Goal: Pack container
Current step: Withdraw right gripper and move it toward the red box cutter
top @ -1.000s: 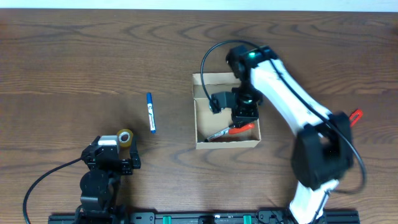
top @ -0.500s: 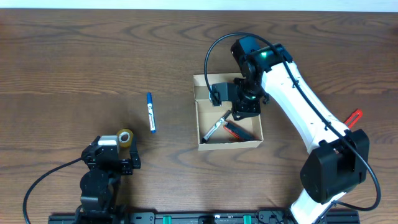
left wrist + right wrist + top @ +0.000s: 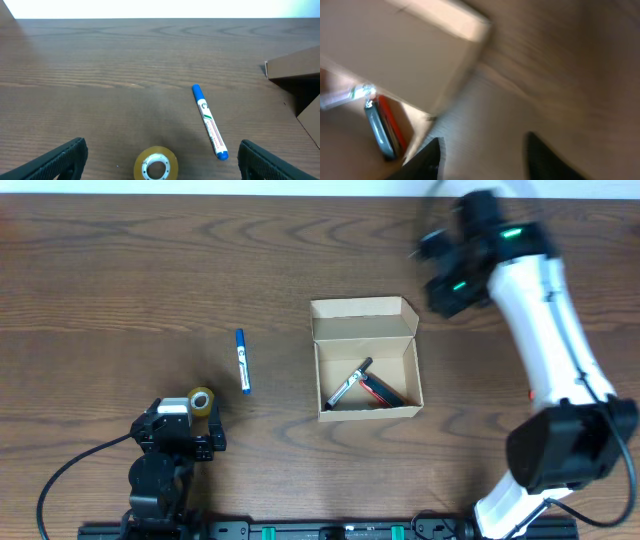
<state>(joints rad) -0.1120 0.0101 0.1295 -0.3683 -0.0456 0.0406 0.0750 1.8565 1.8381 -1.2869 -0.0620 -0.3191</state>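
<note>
The tan cardboard container (image 3: 366, 408) stands open at mid-table, its flap lid (image 3: 362, 319) raised at the far side. A black and silver pen (image 3: 348, 385) and a red item (image 3: 380, 392) lie inside; both show blurred in the right wrist view (image 3: 382, 131). My right gripper (image 3: 443, 278) is open and empty, above the table just past the container's far right corner (image 3: 487, 160). A blue marker (image 3: 241, 361) lies left of the container (image 3: 209, 121). My left gripper (image 3: 186, 423) is open and well above the table, with a tape roll (image 3: 156, 163) lying beneath it, apart from both.
The tape roll (image 3: 202, 400) sits at the front left, by the left arm. A small red thing (image 3: 529, 393) peeks out beside the right arm, mostly hidden. The container's corner (image 3: 295, 70) shows at the right of the left wrist view.
My right gripper has come up out of the container and swung to the far right, leaving the pen lying beside the red item. The left arm has not moved.
</note>
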